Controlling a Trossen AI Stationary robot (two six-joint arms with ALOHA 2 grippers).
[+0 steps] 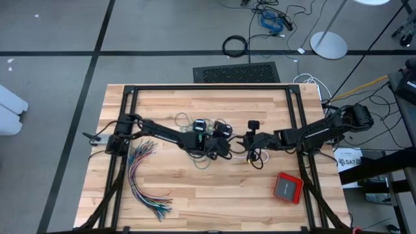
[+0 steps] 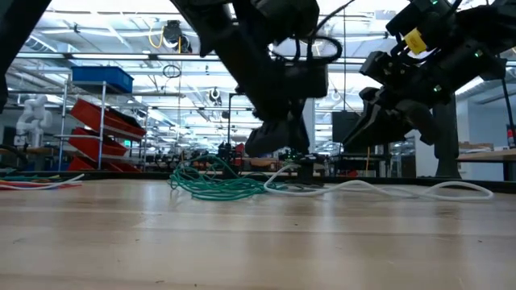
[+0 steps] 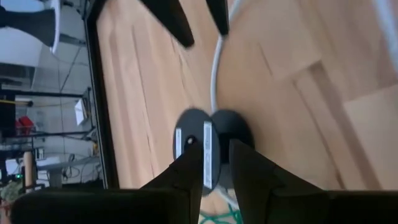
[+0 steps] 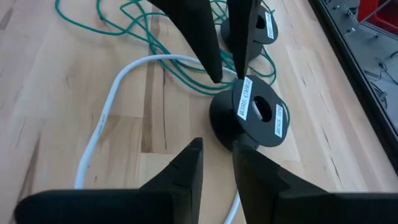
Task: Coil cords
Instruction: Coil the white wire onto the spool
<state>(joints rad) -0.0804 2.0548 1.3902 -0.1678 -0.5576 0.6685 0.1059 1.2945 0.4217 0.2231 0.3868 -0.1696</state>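
The teal-green cord point(image 1: 195, 144) lies in a loose heap mid-table; it also shows in the low view point(image 2: 214, 184). A small black spool point(image 4: 252, 115) with white labels stands beside the heap, and a white cord point(image 4: 102, 118) runs from it over the wood. A second black spool point(image 4: 256, 28) sits to its left. My left gripper point(image 4: 229, 76) is raised above the table, fingers part open. My right gripper point(image 4: 216, 155) is open and empty, just short of the spool and raised above the table point(image 2: 363, 129). I cannot pick out a black cord on the table top. My left gripper holds nothing between its two fingers. The fingers point(image 4: 208, 56) slant down from above, from the table's left. The spool's lower side point(image 4: 224, 134) rests on the table.
A fanned bundle of many-coloured wires point(image 1: 146, 175) lies at the near left. A red-orange box point(image 1: 288, 187) sits at the near right. A black frame point(image 1: 208, 88) runs around the table top. Bare wood shows along the near edge.
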